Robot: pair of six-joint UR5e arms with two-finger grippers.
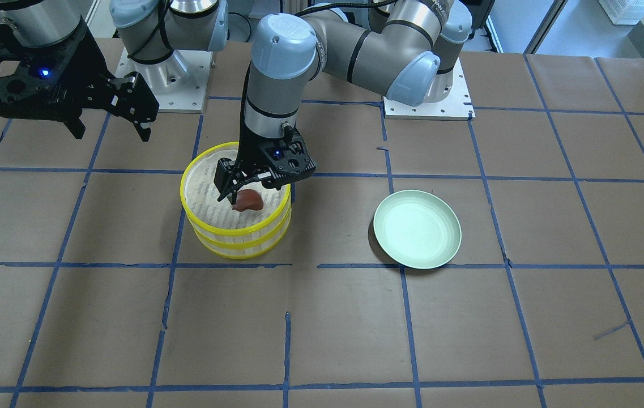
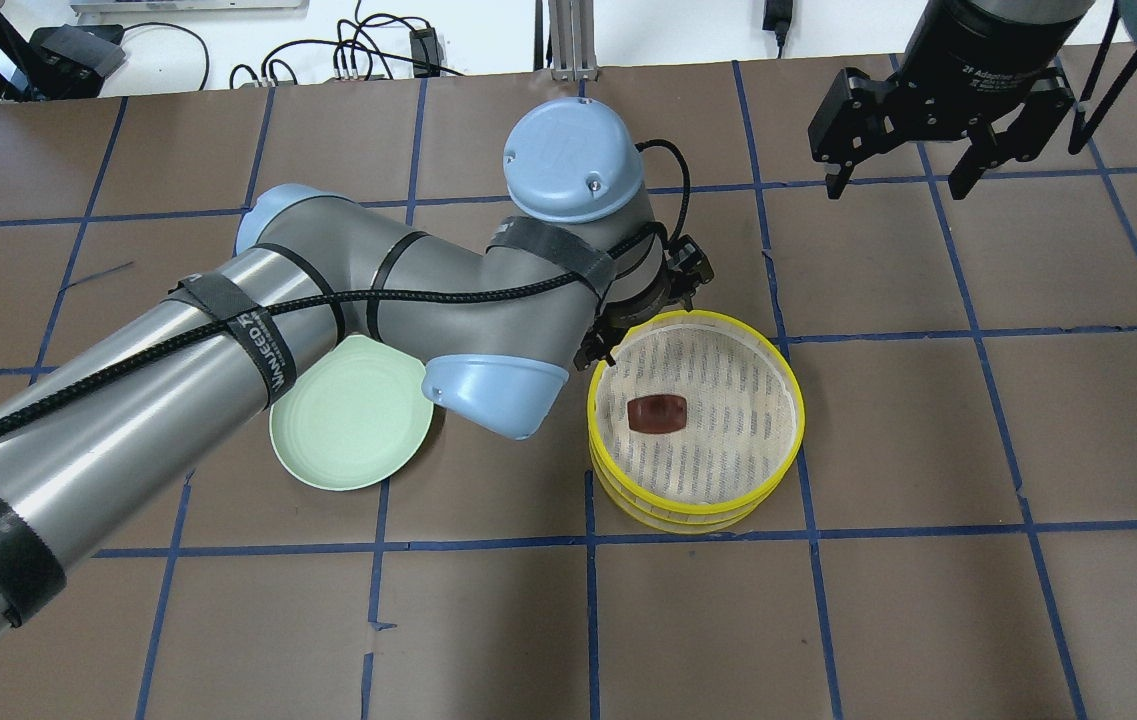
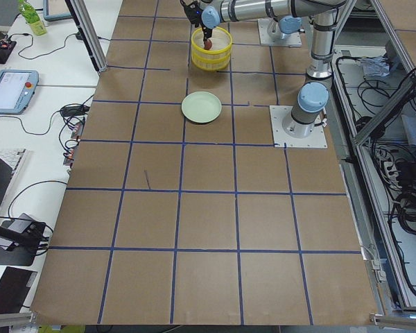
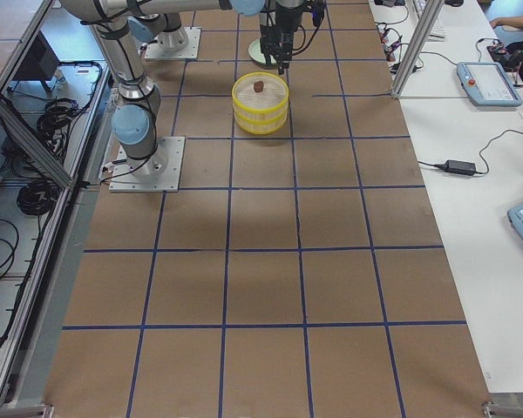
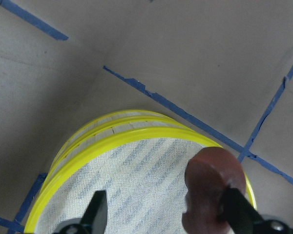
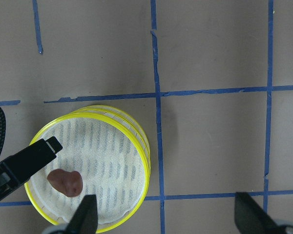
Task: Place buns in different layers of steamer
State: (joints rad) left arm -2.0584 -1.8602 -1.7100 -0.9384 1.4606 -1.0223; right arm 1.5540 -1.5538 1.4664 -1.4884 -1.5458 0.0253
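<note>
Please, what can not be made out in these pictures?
Inside of the lower tray: covered by the top tray in every view; no white bun shows anywhere.
The plate: partly behind the left arm, overhead view.
The brown bun: only a speck in both side views.

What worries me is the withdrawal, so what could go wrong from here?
The reddish-brown bun sits clear of the open left gripper, so lifting should not drag or tip it. The fingers hang low over the top steamer tray, so a sideways exit could catch its yellow rim and knock the tray askew.
</note>
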